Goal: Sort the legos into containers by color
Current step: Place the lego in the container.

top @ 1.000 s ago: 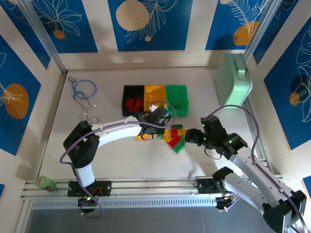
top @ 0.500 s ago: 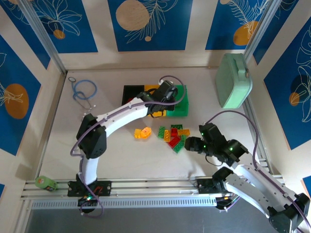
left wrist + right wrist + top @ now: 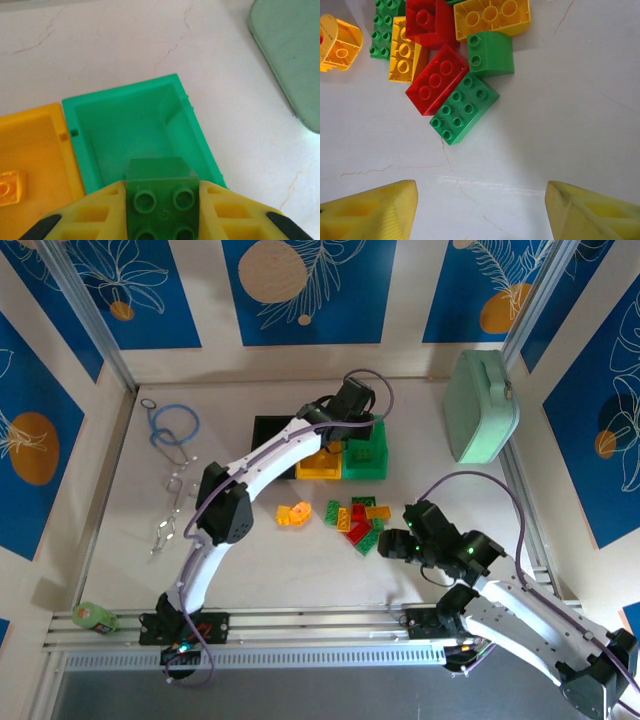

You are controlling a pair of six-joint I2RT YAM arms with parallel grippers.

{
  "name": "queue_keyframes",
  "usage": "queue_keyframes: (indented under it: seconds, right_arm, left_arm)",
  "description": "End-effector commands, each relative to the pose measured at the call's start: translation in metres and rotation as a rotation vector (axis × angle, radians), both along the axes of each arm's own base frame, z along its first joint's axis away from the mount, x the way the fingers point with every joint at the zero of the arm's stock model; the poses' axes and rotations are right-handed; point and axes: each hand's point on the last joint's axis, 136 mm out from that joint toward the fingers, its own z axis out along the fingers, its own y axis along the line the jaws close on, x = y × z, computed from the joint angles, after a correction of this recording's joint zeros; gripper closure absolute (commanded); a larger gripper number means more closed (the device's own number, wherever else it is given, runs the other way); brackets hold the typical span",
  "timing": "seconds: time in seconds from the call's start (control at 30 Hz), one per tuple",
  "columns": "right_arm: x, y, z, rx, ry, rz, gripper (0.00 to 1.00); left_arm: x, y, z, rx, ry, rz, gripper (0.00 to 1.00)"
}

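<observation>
Left gripper [image 3: 162,220] clamped narrow on green studded brick [image 3: 159,175], poised over edge of green bin [image 3: 120,88]. Yellow bin [image 3: 40,145] touches its side, yellow brick [image 3: 9,187] inside; black bin [image 3: 268,430] at far end of row. Right gripper [image 3: 480,205] spread wide, nothing between fingers, low over table [image 3: 570,130] just beside loose pile of red, yellow, green legos [image 3: 452,87]. Mint-green case [image 3: 292,50] lies near bins. Table pale, hairline-cracked; blue leaf-print wall panels [image 3: 300,290] around.

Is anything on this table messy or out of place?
Nothing spilled. The oddities: a blue cord loop and some metal clips lie loose on the left side of the table, away from the bricks, and thin cracks run through its surface.
</observation>
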Motion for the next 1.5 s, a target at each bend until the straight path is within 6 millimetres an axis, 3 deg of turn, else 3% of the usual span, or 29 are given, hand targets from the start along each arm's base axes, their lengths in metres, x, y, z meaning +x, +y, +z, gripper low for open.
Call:
queue_keyframes:
  seconds: [0.0, 0.87, 0.93, 1.0, 1.03, 1.2, 1.3, 1.47]
  right_arm:
    - [0.000, -0.001, 0.002, 0.008, -0.014, -0.013, 0.31]
    - [-0.003, 0.000, 0.004, 0.027, -0.024, -0.008, 0.31]
    - [-0.003, -0.001, 0.004, 0.027, -0.025, -0.008, 0.31]
    - [-0.003, 0.000, 0.005, 0.031, -0.026, -0.006, 0.31]
    - [-0.003, 0.000, 0.005, 0.029, -0.026, -0.007, 0.31]
    - [-0.001, 0.000, 0.008, 0.028, -0.035, -0.008, 0.31]
    - [0.000, 0.000, 0.012, 0.026, -0.045, -0.007, 0.31]
    - [0.005, 0.004, 0.014, 0.018, -0.036, 0.001, 0.30]
  left_arm:
    - [0.008, 0.004, -0.011, 0.031, 0.018, -0.020, 0.70]
    - [0.022, -0.004, -0.066, 0.031, 0.078, -0.031, 0.69]
    - [0.020, -0.006, -0.062, 0.026, 0.080, -0.039, 0.61]
    - [0.020, -0.007, -0.049, 0.011, 0.061, -0.051, 0.38]
    - [0.020, -0.007, -0.042, 0.005, 0.050, -0.053, 0.35]
    - [0.012, -0.001, 0.023, -0.022, -0.052, -0.063, 0.32]
    - [-0.002, 0.004, 0.065, -0.049, -0.116, -0.074, 0.32]
    - [-0.042, 0.019, 0.104, -0.108, -0.210, -0.086, 0.32]
